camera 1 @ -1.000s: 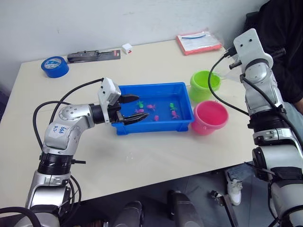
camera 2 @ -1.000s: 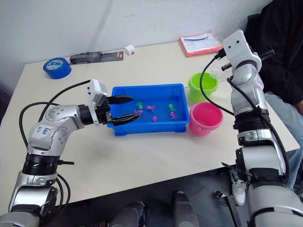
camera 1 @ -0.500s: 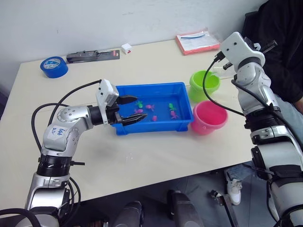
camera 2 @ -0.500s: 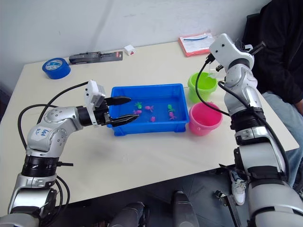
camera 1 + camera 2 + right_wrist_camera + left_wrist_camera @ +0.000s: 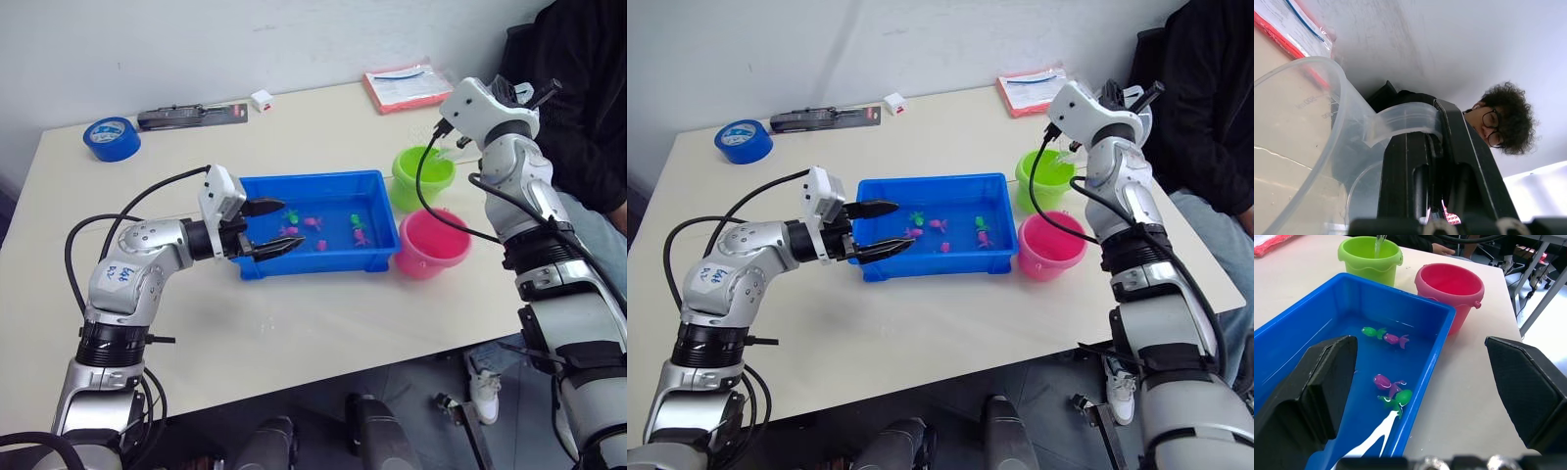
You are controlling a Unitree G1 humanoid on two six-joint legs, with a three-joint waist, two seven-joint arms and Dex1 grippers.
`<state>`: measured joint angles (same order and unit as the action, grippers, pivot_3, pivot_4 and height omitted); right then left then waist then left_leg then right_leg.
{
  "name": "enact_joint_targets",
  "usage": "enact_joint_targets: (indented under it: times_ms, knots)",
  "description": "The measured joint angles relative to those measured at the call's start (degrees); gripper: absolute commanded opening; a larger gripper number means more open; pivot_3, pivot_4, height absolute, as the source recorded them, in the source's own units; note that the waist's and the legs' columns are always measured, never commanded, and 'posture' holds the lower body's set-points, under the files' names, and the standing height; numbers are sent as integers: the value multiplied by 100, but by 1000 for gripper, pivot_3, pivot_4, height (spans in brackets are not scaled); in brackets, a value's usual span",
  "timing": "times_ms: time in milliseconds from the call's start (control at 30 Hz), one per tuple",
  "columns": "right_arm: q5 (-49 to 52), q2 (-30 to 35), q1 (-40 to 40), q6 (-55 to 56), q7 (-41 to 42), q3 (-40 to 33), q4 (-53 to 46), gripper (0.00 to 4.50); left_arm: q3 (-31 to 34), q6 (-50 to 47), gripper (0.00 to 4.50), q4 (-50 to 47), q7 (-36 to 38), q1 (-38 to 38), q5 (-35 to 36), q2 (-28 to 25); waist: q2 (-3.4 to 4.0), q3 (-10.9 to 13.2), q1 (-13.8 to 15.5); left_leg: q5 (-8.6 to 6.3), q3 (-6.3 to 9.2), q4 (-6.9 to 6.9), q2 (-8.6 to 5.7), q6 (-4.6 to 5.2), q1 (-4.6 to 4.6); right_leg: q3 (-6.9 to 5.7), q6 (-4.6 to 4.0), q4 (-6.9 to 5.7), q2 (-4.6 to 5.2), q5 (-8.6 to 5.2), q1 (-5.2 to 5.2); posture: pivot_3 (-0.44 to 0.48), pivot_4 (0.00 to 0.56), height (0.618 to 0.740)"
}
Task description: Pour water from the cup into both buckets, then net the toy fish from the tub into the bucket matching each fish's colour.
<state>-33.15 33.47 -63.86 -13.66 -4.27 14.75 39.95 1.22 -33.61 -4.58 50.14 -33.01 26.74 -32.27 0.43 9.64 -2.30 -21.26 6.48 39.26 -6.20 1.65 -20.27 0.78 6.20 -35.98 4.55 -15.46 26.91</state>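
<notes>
My right gripper [image 5: 1436, 147] is shut on the handle of the clear cup [image 5: 1300, 147], held tilted above the lime green bucket [image 5: 423, 171]. A thin stream of water [image 5: 1379, 240] falls into that bucket. The pink bucket [image 5: 433, 240] stands just in front of the green one, both at the right end of the blue tub [image 5: 313, 180]. Several tiny pink and green toy fish [image 5: 312, 222] float in the tub's water. My left gripper [image 5: 289, 227] hovers open over the tub's left end, holding nothing. The net is out of view.
At the table's back stand a blue tape roll [image 5: 112, 137], a black tool on a card [image 5: 191, 115], a small white cube [image 5: 262, 99] and a red-edged packet [image 5: 411, 84]. A person in dark clothes [image 5: 578, 88] sits at the right, close to my right arm.
My right arm has swung left and turned, bringing the cup over the green bucket. The left arm has stayed over the tub.
</notes>
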Motion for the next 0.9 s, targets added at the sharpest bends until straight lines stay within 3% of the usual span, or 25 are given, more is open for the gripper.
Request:
enact_joint_targets:
  times_ms: [900]
  knots:
    - [-162,-29,-1,97,-33,-116,1,677,5,0,4500,-167,-5,36,7,0,1,0,-48,0,0,2,0,0,0,1,0,-2,0,0,0,0,150,740]
